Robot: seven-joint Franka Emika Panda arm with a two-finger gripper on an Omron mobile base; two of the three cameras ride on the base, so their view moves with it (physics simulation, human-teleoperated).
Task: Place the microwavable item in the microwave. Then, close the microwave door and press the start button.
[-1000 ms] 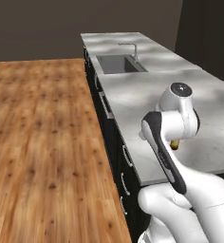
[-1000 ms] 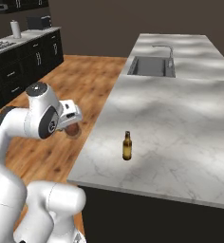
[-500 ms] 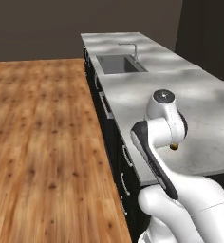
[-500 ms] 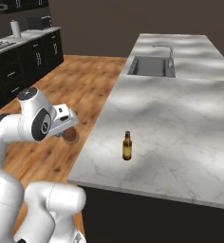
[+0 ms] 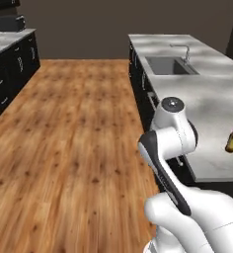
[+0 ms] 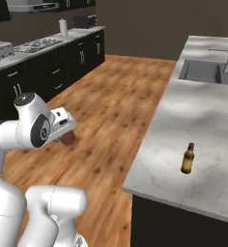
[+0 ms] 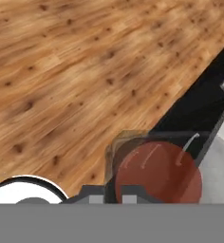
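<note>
While the pincer (image 7: 115, 192) gripped the reddish-brown cup (image 7: 157, 172) above the wood floor (image 7: 76, 71), beside the bench (image 6: 193, 125), carrying it level toward the microwave seemed wisest.

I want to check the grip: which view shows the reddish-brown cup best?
The hand view: the cup sits large and close at the gripper, above the wood floor. The right base view shows just a dark reddish sliver under the white hand. In the left base view the arm hides it.
</note>
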